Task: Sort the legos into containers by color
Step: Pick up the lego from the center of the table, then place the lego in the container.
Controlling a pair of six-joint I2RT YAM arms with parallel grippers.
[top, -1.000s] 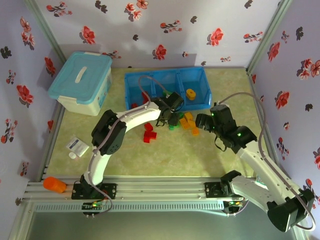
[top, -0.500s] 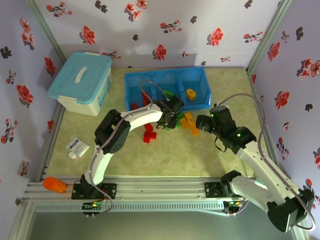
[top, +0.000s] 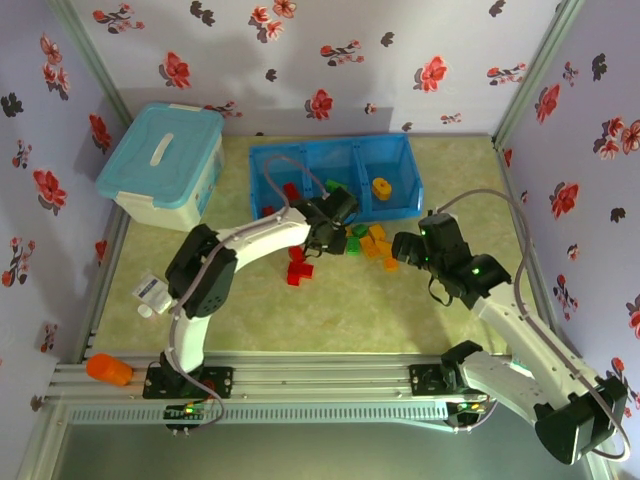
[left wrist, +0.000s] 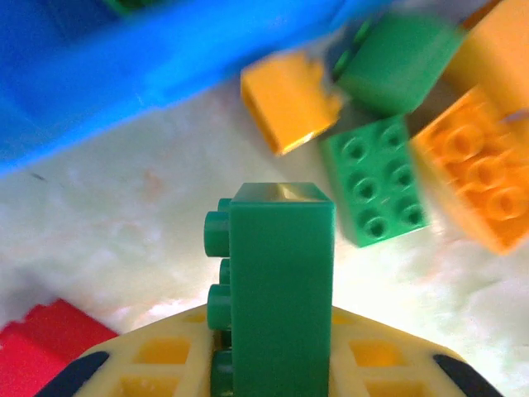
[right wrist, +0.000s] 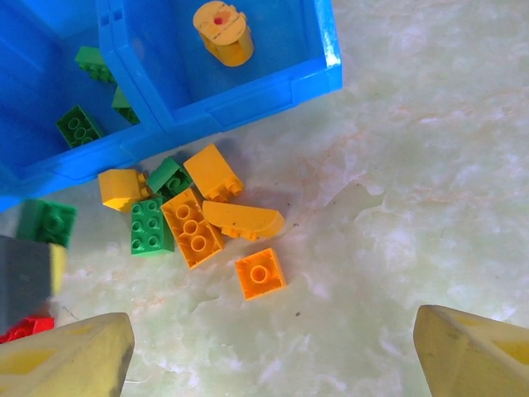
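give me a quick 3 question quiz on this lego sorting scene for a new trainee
1. True or false: the left gripper is shut on a red brick.
2. Seen from the top camera, what lies in the right-hand compartment of the blue tray? A) a round orange piece B) a red brick C) a green brick
3. Fill in: the right gripper hangs near the loose orange bricks with its jaws ____.
Key: 1 false, it holds a green brick. 2 A. 3 open.
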